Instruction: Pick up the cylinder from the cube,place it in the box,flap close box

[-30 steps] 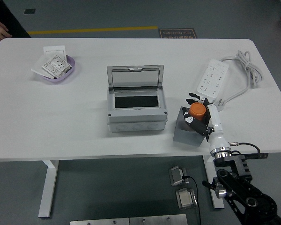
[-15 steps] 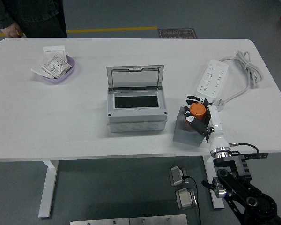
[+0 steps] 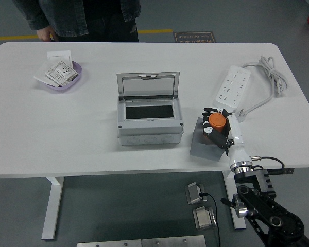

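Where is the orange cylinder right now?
In the head view, the orange cylinder is at the table's right front, on the grey cube, with the right hand closed around it, right of the open box.

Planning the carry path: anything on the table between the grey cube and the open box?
No. In the head view, only bare white table lies between the cube and the box. The right hand grips the orange cylinder.

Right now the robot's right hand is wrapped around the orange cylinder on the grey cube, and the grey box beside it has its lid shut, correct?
Not quite. The right hand is wrapped around the orange cylinder on the grey cube, but the grey box is not shut: the head view shows its lid standing open, with the dark inside showing.
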Robot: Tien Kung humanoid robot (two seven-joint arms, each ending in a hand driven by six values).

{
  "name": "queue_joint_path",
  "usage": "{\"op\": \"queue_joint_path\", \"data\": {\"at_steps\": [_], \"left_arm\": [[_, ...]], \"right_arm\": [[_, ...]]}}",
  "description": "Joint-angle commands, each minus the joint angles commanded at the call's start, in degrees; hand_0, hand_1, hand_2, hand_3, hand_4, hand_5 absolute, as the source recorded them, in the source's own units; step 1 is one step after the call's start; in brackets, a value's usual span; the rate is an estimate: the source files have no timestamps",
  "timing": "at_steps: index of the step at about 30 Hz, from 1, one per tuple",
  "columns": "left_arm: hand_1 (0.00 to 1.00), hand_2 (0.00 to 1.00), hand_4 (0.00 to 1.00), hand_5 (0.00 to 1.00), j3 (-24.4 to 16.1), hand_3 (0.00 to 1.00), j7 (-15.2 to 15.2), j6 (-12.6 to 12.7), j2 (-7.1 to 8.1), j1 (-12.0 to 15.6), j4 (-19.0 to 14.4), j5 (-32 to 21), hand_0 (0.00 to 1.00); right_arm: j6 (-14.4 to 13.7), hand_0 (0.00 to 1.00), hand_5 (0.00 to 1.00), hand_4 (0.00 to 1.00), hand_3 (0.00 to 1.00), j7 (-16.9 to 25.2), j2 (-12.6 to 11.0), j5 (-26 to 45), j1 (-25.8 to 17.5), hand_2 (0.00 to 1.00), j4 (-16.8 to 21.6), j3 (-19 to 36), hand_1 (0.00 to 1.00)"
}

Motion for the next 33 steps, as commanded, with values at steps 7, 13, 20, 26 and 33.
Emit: {"op": "queue_joint_path", "data": {"at_steps": [7, 13, 20, 26, 33], "left_arm": [[0.655, 0.48, 0.685, 0.407, 0.0, 0.619, -0.1, -0.1, -0.12, -0.1, 0.0, 0.1, 0.636], [0.655, 0.502, 0.686, 0.408, 0.0, 0.619, -0.1, -0.1, -0.19, 0.0, 0.0, 0.2, 0.636], [0.655, 0.506, 0.687, 0.41, -0.1, 0.619, -0.1, -0.2, -0.28, 0.0, 0.0, 0.3, 0.638], [0.655, 0.509, 0.687, 0.411, -0.1, 0.619, -0.2, -0.2, -0.31, 0.0, 0.0, 0.4, 0.639], [0.655, 0.509, 0.689, 0.414, -0.3, 0.619, -0.1, -0.2, -0.31, 0.1, 0.0, 0.6, 0.639]], "right_arm": [[-0.5, 0.527, 0.002, 0.002, 0.299, -0.5, -0.2, -2.0, 0.2, 0.331, 0.9, 0.8, 0.324], [-0.9, 0.488, 0.002, 0.002, 0.29, -1.1, -0.3, -4.0, 0.3, 0.31, 2.1, 1.7, 0.2], [-1.3, 0.418, 0.002, 0.002, 0.281, -2.2, -0.4, -6.9, 0.3, 0.301, 3.5, 2.7, 0.174], [-1.7, 0.407, 0.002, 0.002, 0.275, -2.7, -0.6, -8.1, 0.3, 0.297, 4.4, 2.9, 0.176], [-4.6, 0.416, 0.002, 0.002, 0.273, -6.8, -2.3, -14.5, 3.1, 0.292, 5.8, 0.9, 0.187]]}}
